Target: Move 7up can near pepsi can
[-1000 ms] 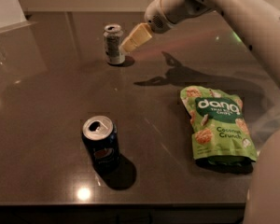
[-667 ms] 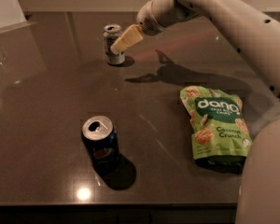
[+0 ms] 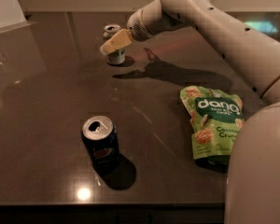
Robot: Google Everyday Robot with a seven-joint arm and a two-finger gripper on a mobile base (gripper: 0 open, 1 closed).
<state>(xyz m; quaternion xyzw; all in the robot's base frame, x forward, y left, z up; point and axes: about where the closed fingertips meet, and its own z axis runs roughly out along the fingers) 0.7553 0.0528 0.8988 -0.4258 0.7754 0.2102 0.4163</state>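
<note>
The 7up can (image 3: 115, 57) stands upright at the far middle of the dark table (image 3: 46, 101); its silver top and pale lower side show. My gripper (image 3: 115, 42), pale yellow at the tip, is right at the can and covers its middle. The arm reaches in from the upper right. The pepsi can (image 3: 101, 144), dark blue with an open silver top, stands upright near the table's front edge, well apart from the 7up can.
A green snack bag (image 3: 213, 124) lies flat at the right of the table. My arm's pale body (image 3: 259, 171) fills the lower right corner. A white object (image 3: 4, 6) stands at the far left corner.
My gripper has moved left and a little down, from beside the 7up can's right side to over the can itself. Both cans and the bag stay put.
</note>
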